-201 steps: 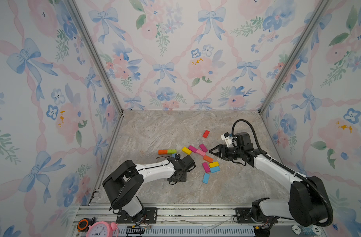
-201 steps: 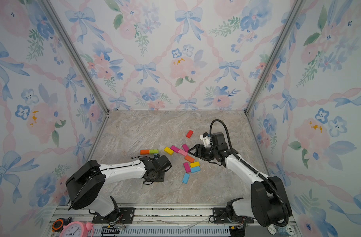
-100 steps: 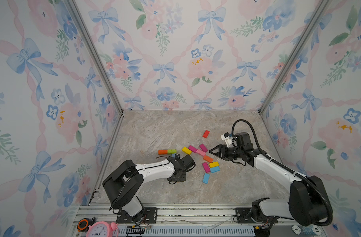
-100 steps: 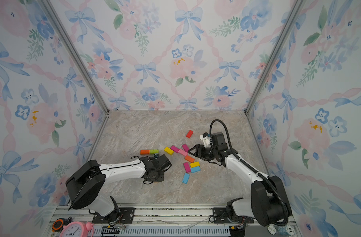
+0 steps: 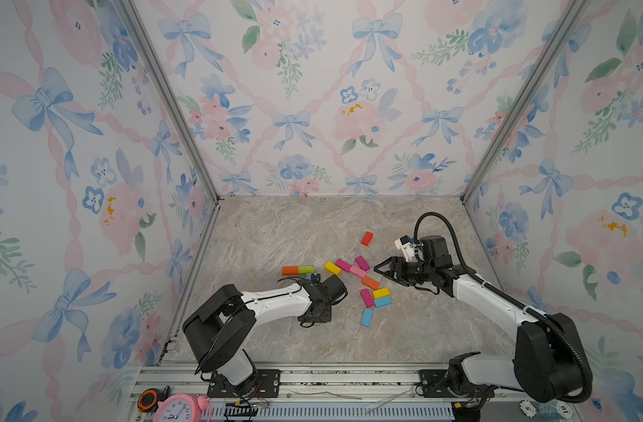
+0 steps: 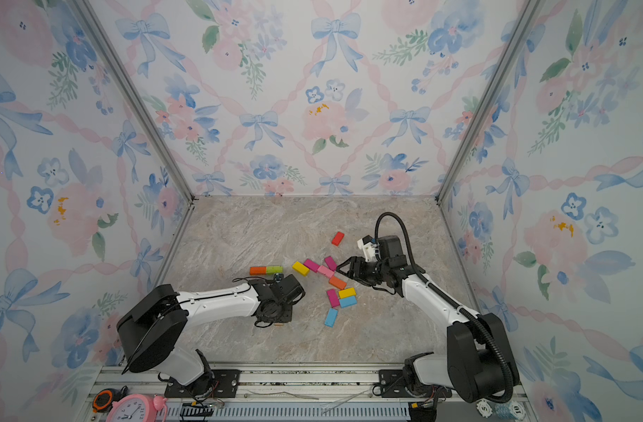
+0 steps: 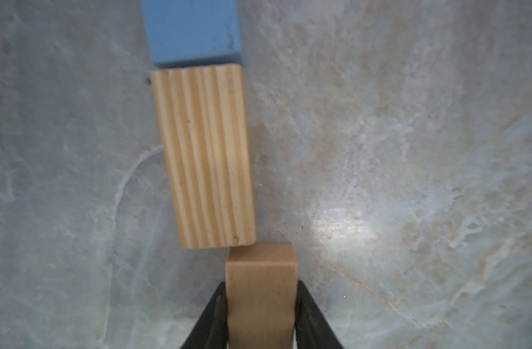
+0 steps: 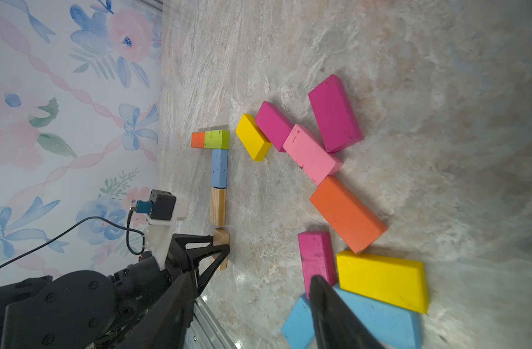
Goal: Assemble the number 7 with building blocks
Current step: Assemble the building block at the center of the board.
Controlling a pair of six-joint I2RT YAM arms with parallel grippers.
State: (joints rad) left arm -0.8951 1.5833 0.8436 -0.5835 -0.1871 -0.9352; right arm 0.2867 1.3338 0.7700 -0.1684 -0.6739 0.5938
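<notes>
Left hand point(image 7: 261, 302): clamped on 1 plain wooden rectangular block point(image 7: 262, 266), long axis far-to-near, its far end meeting the striped pine block point(image 7: 204, 157), slightly off line; blue painted block point(image 7: 192, 30) beyond. Right hand point(image 5: 380, 269): jaws parted, holding nothing, beside loose coloured blocks point(image 5: 370, 282). Marbled surface point(image 5: 276, 226); floral walls point(image 5: 312, 109).

An orange block point(image 8: 197, 140) and green block point(image 8: 217, 139) lie end to end; a blue block point(image 8: 219, 168), striped wood block point(image 8: 218, 206) and plain wood block point(image 7: 262, 290) run in line from the green one, with other coloured blocks point(image 8: 347, 213) scattered nearby.
</notes>
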